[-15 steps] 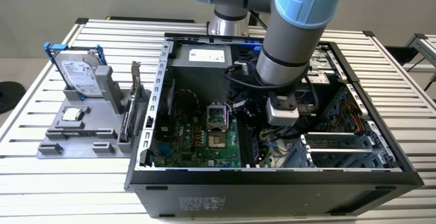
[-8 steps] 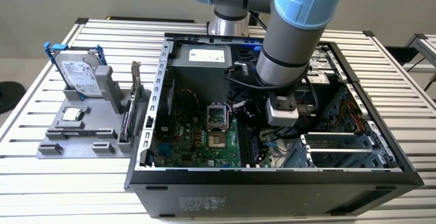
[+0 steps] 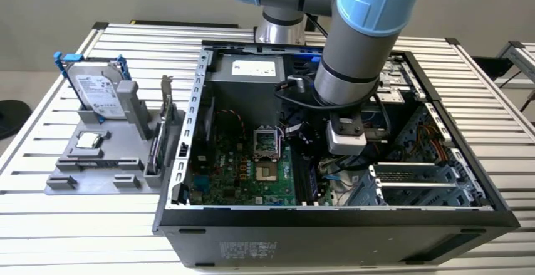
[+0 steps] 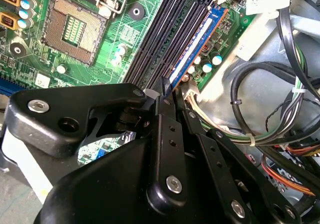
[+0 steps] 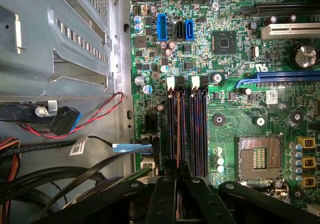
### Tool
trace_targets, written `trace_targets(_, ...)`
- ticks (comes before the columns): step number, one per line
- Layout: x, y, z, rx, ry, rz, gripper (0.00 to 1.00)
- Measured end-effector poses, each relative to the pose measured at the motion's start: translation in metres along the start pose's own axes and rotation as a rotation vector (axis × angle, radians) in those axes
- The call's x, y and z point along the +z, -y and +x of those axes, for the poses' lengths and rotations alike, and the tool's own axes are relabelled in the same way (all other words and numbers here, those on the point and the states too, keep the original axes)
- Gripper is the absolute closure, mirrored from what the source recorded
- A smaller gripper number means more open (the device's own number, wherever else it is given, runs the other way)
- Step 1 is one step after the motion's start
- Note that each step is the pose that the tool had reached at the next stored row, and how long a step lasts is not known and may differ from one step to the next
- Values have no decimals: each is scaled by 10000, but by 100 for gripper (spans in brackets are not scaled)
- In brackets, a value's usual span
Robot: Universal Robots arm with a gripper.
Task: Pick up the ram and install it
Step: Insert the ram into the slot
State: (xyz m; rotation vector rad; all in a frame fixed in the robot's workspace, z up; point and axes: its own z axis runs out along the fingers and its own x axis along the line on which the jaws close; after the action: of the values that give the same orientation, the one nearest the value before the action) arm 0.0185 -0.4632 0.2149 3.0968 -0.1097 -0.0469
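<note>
Slatted metal table point(image 3: 100, 237), open computer case point(image 3: 334, 225), grey parts holder point(image 3: 100, 175) on it

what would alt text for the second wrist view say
The black end effector sits low over a green motherboard, its tip at the end of a blue ram stick standing on edge in the outermost of the long black memory slots. An empty processor socket lies beyond the slots, and bundled cables run beside the board.

Silver hard drive point(image 3: 96, 90) and processor chip point(image 3: 88, 140) on grey holder point(image 3: 100, 168).
</note>
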Motion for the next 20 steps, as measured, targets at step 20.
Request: trace_targets(20, -46, 0, 11, -77, -3, -4, 100)
